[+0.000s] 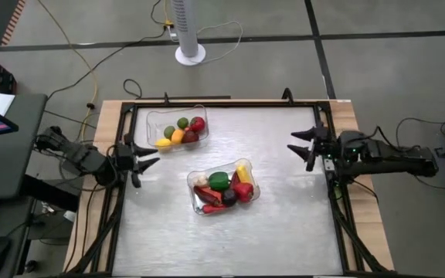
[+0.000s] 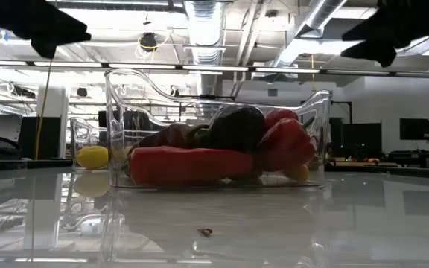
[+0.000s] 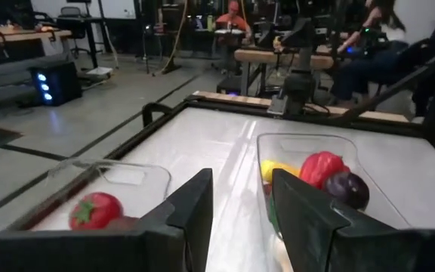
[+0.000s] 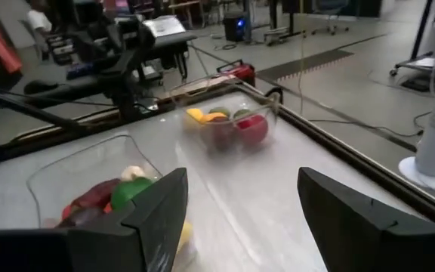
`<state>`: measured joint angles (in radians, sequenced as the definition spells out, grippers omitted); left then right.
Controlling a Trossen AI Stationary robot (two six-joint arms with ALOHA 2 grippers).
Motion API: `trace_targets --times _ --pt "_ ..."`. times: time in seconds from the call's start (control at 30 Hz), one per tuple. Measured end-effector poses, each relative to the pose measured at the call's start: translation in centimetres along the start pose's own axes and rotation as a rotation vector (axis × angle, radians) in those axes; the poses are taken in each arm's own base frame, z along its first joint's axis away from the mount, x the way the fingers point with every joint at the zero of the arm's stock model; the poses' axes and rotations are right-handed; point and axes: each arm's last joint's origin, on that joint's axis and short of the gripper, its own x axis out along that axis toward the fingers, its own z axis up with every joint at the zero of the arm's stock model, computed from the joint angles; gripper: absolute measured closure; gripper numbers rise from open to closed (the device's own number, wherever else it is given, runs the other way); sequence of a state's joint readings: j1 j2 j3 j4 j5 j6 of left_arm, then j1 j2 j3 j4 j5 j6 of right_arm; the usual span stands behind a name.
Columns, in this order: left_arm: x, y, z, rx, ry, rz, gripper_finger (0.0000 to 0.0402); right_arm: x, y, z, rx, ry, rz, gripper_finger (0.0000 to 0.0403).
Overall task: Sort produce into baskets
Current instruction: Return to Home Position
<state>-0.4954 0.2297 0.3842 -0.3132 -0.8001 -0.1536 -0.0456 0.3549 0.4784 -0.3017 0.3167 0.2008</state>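
**A:** Since both baskets carry produce, which one sits where?

**B:** Seen from above, the near basket (image 1: 194, 185) lies about mid-table, a little toward the front. The far basket (image 1: 161, 121) sits by the back edge, on the left arm's half. They are apart, not touching.

**A:** What fills the near one?

**B:** A green pepper (image 1: 219, 181) sits in the middle with a yellow piece (image 1: 243, 171) just beside it. There is also a dark purple piece (image 1: 229, 198), with red pieces packed around them. At table height, a long red piece (image 2: 185, 165) lies along its front wall.

**A:** And the far one?

**B:** It holds a red fruit (image 1: 198, 124), a green ball (image 1: 182, 123), an orange piece (image 1: 177, 137) and a lemon (image 1: 163, 143). They are bunched toward the side facing the near basket.

**A:** Anything else on the table (image 1: 284, 232)?

**B:** The low view shows a small brown scrap (image 2: 205, 232) in front of the near basket.

**A:** Where are the grippers?

**B:** The left gripper (image 1: 149, 164) hovers at the table's left edge, pointing inward. Its fingers are partly closed and hold nothing. The right gripper (image 1: 296, 145) hangs at the right edge, also facing inward, its jaws wide apart and empty. Each is well clear of both baskets.
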Motion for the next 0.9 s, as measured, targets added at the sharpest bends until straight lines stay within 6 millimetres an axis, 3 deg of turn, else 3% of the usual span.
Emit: trace_targets --times 0.23,0.43,0.9 --pt "0.5 -0.1 -2.0 -0.03 -0.05 0.01 0.0278 -1.8 -1.5 -1.2 0.011 -0.12 -0.066 0.0123" --pt "0.5 0.6 -2.6 -0.003 -0.111 0.124 0.0278 -3.2 -2.6 -2.5 0.034 -0.214 -0.147 0.0123" --pt "1.1 3.0 -2.5 0.011 -0.211 0.196 0.0278 -1.2 -3.5 -4.6 0.049 -0.18 -0.146 0.0132"
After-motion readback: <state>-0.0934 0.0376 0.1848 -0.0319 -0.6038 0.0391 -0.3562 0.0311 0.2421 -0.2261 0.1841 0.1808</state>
